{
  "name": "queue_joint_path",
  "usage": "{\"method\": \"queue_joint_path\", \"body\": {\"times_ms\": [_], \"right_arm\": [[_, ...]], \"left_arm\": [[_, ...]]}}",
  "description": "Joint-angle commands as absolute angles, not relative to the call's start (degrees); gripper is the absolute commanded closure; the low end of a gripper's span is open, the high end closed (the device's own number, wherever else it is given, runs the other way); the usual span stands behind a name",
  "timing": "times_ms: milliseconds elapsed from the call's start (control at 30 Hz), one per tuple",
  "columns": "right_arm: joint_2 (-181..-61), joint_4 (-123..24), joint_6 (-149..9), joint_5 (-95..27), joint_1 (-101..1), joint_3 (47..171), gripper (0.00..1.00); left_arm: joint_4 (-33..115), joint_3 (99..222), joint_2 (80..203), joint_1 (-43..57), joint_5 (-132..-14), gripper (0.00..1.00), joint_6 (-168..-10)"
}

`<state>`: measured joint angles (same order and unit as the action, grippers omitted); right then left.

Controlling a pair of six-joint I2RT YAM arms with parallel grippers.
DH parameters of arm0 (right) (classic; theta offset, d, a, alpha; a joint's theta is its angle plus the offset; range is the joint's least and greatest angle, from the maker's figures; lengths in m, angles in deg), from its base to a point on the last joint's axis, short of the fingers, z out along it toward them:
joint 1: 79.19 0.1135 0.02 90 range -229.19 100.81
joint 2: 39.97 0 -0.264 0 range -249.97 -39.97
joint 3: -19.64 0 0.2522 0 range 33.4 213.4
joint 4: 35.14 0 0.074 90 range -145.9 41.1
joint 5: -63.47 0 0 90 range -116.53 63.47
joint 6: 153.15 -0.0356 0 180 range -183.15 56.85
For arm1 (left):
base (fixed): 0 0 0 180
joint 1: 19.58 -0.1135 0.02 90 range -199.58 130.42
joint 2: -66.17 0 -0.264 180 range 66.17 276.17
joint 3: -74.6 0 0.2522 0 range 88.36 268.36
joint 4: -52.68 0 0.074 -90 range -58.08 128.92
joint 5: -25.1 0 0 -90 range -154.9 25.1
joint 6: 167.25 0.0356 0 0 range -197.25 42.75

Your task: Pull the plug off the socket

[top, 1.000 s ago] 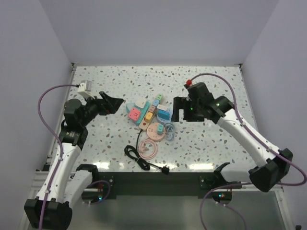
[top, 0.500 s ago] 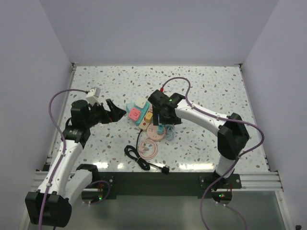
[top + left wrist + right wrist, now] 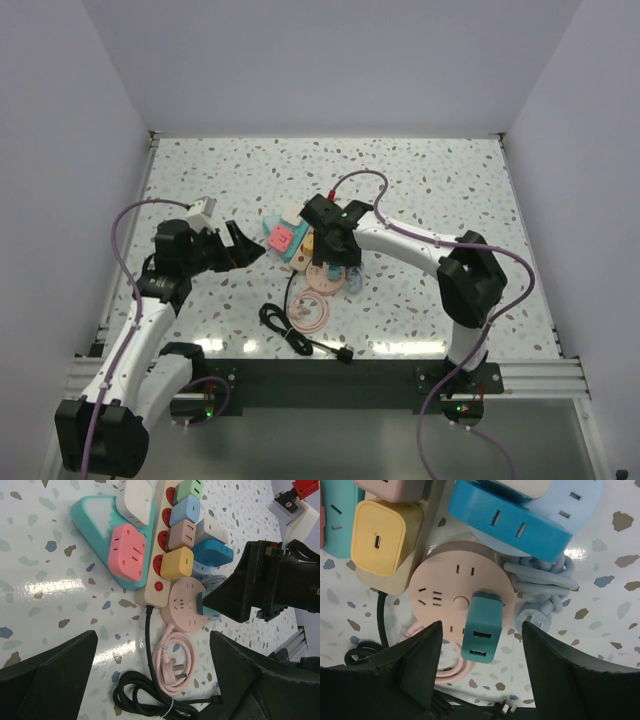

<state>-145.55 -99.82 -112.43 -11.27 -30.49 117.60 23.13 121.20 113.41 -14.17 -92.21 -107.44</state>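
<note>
The right gripper stands with fingers apart on both sides of the teal plug in the pink round socket, probably to clamp it. The wooden strip lies just beside, in the middle of the desk. The left gripper hovers near, wide apart.

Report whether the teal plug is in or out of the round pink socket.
In, it appears: the teal plug sits flush on the face of the round pink socket, with no prongs showing.
</note>
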Motion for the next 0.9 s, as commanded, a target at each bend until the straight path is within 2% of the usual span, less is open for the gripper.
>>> {"method": "queue_joint_path", "body": {"times_ms": [0,33,233,333,367,400,633,867], "right_arm": [[-147.19,-97.86,-115.88,-12.38,-29.80,116.46,0.35],[-147.37,-97.94,-116.15,-12.56,-29.80,116.11,0.41],[-146.41,-97.77,-117.38,-12.03,-29.80,112.68,0.55],[-145.88,-96.80,-116.68,-13.17,-29.80,110.66,0.68],[-145.70,-96.45,-115.81,-13.78,-29.71,109.61,0.88],[-144.92,-96.36,-115.36,-14.22,-29.88,109.17,1.00],[-132.02,-85.56,-102.99,-21.68,-29.89,99.68,1.00],[-125.67,-82.13,-97.78,-27.75,-29.97,96.34,1.00]], "left_arm": [[23.98,120.45,114.33,-13.43,-93.46,0.00,-106.25],[23.98,120.36,114.33,-13.34,-93.46,0.00,-106.25],[24.86,119.13,114.59,-12.28,-94.25,0.00,-106.34],[26.00,118.77,115.64,-10.88,-95.22,0.00,-107.04],[26.61,118.77,115.91,-9.57,-95.22,0.00,-107.30],[26.88,118.77,116.78,-8.86,-95.05,0.00,-107.39],[28.02,121.41,122.23,1.77,-89.17,0.00,-108.45],[35.65,121.41,129.26,12.31,-84.32,0.00,-110.47]]}}
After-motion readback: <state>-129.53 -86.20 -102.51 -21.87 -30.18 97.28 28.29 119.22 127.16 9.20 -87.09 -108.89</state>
